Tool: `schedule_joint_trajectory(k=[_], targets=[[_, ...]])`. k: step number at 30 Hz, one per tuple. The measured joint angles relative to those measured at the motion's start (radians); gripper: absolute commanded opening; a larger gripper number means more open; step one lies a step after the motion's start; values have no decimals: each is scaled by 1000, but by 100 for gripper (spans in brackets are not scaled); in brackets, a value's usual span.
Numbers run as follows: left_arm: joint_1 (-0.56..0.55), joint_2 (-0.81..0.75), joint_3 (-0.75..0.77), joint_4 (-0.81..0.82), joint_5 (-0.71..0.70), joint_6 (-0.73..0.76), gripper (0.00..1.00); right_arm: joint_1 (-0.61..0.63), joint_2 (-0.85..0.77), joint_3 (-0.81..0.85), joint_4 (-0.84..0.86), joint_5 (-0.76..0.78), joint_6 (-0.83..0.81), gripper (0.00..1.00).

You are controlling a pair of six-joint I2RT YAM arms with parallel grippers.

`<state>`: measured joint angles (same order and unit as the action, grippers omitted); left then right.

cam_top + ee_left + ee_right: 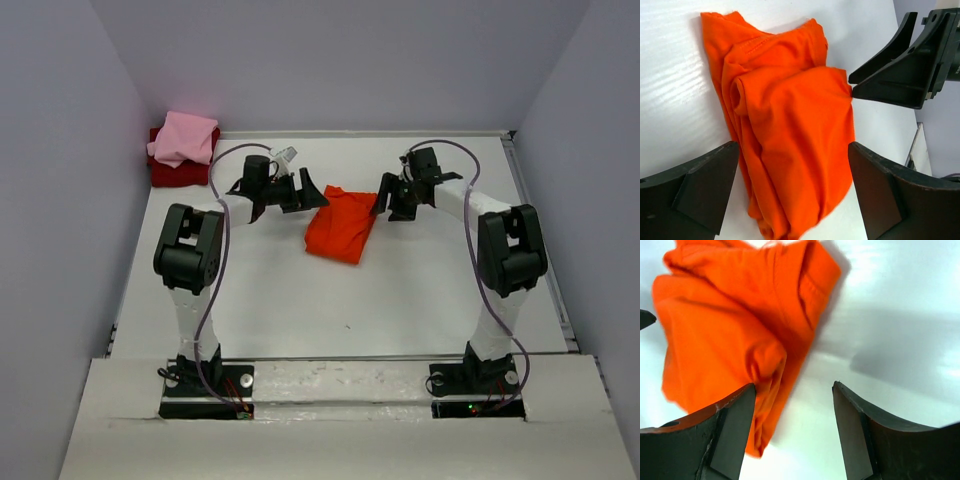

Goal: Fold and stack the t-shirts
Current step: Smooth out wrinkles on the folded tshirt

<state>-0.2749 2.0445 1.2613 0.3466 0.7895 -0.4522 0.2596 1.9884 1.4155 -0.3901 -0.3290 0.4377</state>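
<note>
The bright orange-red t-shirt [342, 224] lies folded in a compact, slightly rumpled rectangle in the middle of the white table. It fills the left wrist view [790, 130] and the left of the right wrist view [730, 325]. My left gripper [313, 196] is open just left of the shirt's far end, its jaws spread wide above the cloth. My right gripper [386, 200] is open at the shirt's far right edge, holding nothing. The light pink t-shirt [185, 138] lies folded on the dark red t-shirt [172, 170] in the far left corner.
The table [420, 290] is walled by grey panels on the left, back and right. The right gripper's black fingers [900, 75] show in the left wrist view, close to the shirt's edge. Both arm bases stand at the near edge.
</note>
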Motion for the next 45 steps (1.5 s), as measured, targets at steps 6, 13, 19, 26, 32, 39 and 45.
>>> schedule_joint_trajectory(k=[6,13,19,26,32,39,45], targets=[[24,-203,-162,-2,20,0,99,-3,-203,-105,-28,-38,23,67],[25,-293,-323,24,67,3,99,-1,-333,-306,9,-149,136,63],[25,-256,-352,31,105,35,99,3,-337,-500,129,-242,266,57],[28,-187,-265,11,121,69,98,3,-322,-526,284,-297,368,56],[28,-121,-141,-20,128,97,95,14,-263,-483,359,-308,406,55],[33,-79,-105,-61,142,124,92,30,-197,-439,397,-312,434,51],[35,-71,-103,-99,154,158,85,37,-176,-404,405,-313,449,50]])
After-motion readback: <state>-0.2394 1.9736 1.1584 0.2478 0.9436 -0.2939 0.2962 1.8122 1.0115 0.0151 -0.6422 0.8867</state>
